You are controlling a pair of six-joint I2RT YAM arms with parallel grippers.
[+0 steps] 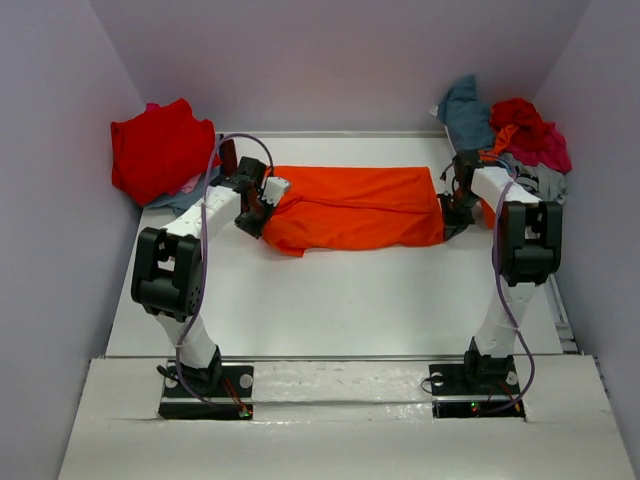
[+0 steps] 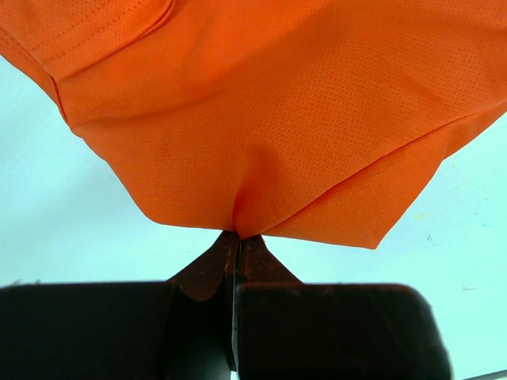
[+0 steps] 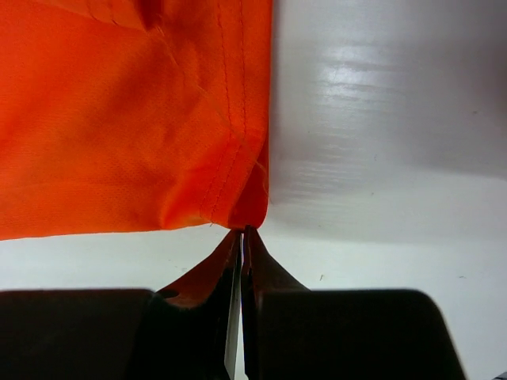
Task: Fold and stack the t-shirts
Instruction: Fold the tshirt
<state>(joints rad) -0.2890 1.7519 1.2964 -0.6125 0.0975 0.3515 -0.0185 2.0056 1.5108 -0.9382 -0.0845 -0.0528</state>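
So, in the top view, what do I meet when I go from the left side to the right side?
Crumpled red cloth t-shirt heap → left hand → bright orange cloth t-shirt → right hand → heap of teal, red, magenta and grey cloth t-shirts.

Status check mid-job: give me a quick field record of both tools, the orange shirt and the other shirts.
left tool: shut on the orange t-shirt, left end
right tool: shut on its right end, at a hemmed corner
orange t-shirt: long folded band across the table
red t-shirt: heaped, far left corner
mixed pile: unfolded, far right corner
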